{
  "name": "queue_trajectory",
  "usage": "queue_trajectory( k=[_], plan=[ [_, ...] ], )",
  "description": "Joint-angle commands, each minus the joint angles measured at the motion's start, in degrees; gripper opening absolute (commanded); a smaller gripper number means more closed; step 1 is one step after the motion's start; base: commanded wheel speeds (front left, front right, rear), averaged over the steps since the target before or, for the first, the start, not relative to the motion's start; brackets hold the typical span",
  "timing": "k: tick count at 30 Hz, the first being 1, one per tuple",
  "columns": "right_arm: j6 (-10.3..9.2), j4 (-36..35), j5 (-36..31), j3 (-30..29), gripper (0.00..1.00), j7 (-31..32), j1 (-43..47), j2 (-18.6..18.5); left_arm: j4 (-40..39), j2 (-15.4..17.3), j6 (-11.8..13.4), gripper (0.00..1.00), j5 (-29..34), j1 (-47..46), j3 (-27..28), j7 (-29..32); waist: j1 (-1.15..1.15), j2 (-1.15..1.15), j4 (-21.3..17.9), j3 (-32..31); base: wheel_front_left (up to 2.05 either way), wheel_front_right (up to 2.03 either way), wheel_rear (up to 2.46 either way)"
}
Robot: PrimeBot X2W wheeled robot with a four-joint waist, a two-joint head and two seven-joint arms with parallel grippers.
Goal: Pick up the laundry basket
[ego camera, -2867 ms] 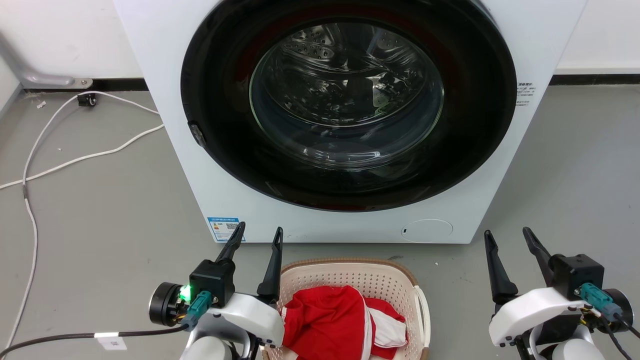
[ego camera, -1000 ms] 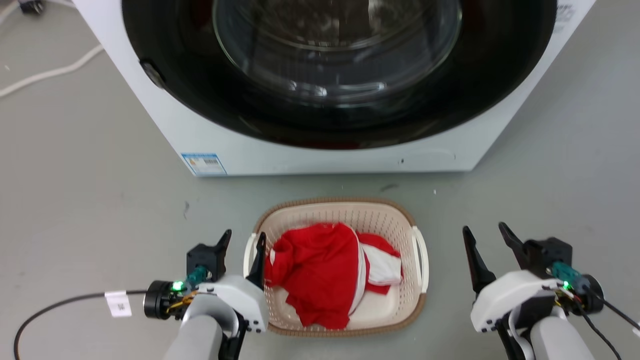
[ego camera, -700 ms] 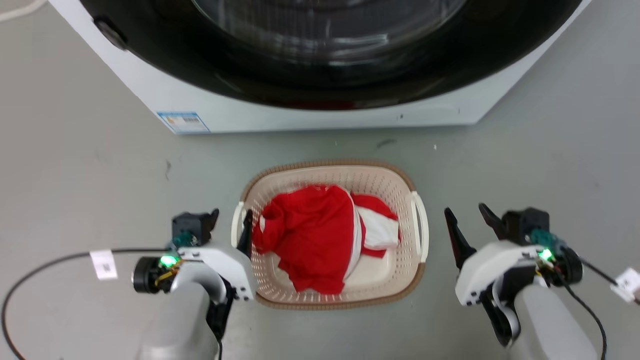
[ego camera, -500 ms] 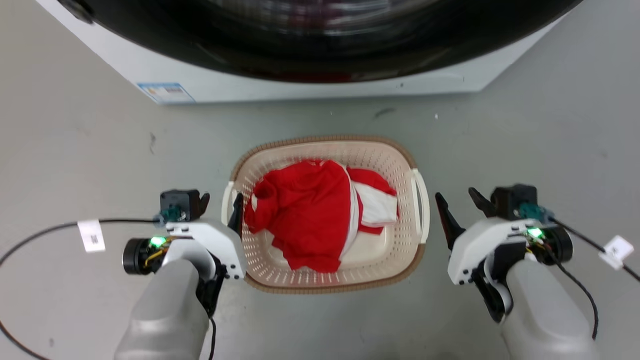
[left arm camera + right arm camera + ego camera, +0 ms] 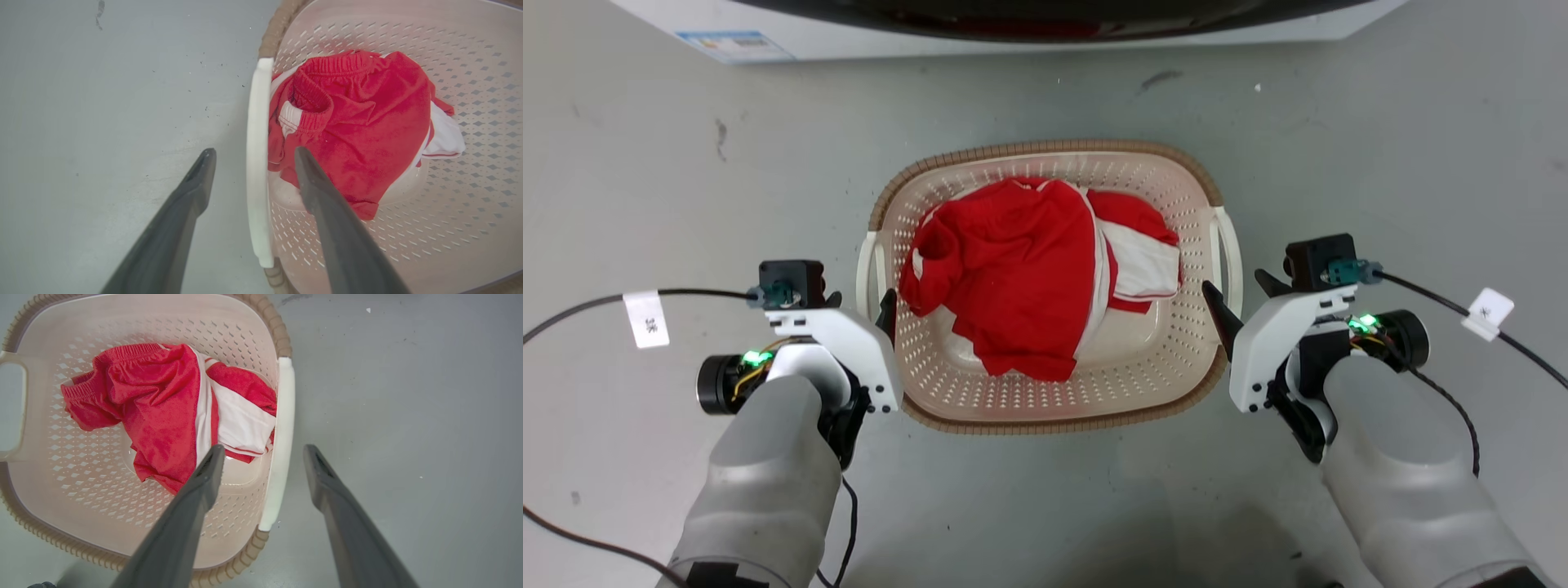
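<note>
Basket: laundry basket (image 5: 1013, 400) stands on the grey floor (image 5: 645, 163) mid head view, at 6 o'clock from the washing machine (image 5: 1282, 31), near it but apart.
Look: cream perforated plastic, rounded-rectangular, brown woven-look rim; a white left handle (image 5: 257, 163) at its 9 o'clock and a white right handle (image 5: 282, 441) at its 3 o'clock.
Load: red garment (image 5: 1013, 269) heaped from the middle toward 9 o'clock, white-and-red piece (image 5: 1143, 261) toward 3 o'clock; probably soft and light.
Left jaws: released and spread, grasping nothing; its fingers (image 5: 192, 196) straddle the left handle, one on the floor side, one over the clothes.
Right jaws: released likewise; its fingers (image 5: 331, 490) straddle the right handle, which lies in the gap.
Why so: one handle per arm should lift the basket level, and straddling first lets each pair close on its bar.
Contact: cannot tell whether any finger touches plastic.
</note>
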Motion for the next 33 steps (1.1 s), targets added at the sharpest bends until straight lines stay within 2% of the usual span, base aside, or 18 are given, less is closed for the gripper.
queue_trajectory(
  k=[1, 10, 11, 12, 24, 33],
  plan=[
    [-0.03, 1.32, 0.84, 0.82, 1.0, 0.1, -2.0, 0.01, 0.53, 0.29, -0.08, 1.0, -0.06, -1.46, -0.49, 0.4, -0.01, 0.0, 0.23, 1.76, 0.0, 0.0, 0.0],
    [-0.02, 6.75, 4.75, 4.59, 1.0, 0.15, -7.63, 0.01, 2.14, -0.25, -0.17, 1.0, -2.15, -4.53, -3.21, 4.08, -0.01, 0.0, 0.51, 5.33, 0.0, 0.0, 0.0],
    [-0.02, 7.93, 6.23, 6.02, 0.39, 0.82, -8.58, 0.02, 1.97, -0.73, -0.11, 0.33, -3.66, -4.91, -4.45, 6.12, -0.01, 0.0, 0.64, 5.69, 0.0, 0.0, 0.0],
    [-0.03, 8.21, 6.71, 6.5, 0.0, 0.9, -8.86, 0.02, 1.81, -0.77, -0.11, 0.0, -4.42, -4.91, -4.8, 6.55, -0.01, 0.0, 0.67, 5.75, 0.0, 0.0, 0.0],
    [0.09, 10.3, 11.64, 11.82, 0.0, 1.11, -9.16, 0.46, -0.44, -0.61, -0.22, 0.0, -10.23, -3.33, -10.09, 8.2, -0.01, 0.0, 0.7, 4.43, 0.0, 0.0, 0.0],
    [0.33, 11.35, 16.47, 15.12, 0.0, 5.59, -7.18, 0.71, -1.13, -1.55, -0.41, 0.0, -15.2, -1.78, -13.56, 11.0, -0.01, 0.0, 0.98, -2.28, 0.0, 0.0, 0.0]
  ],
)
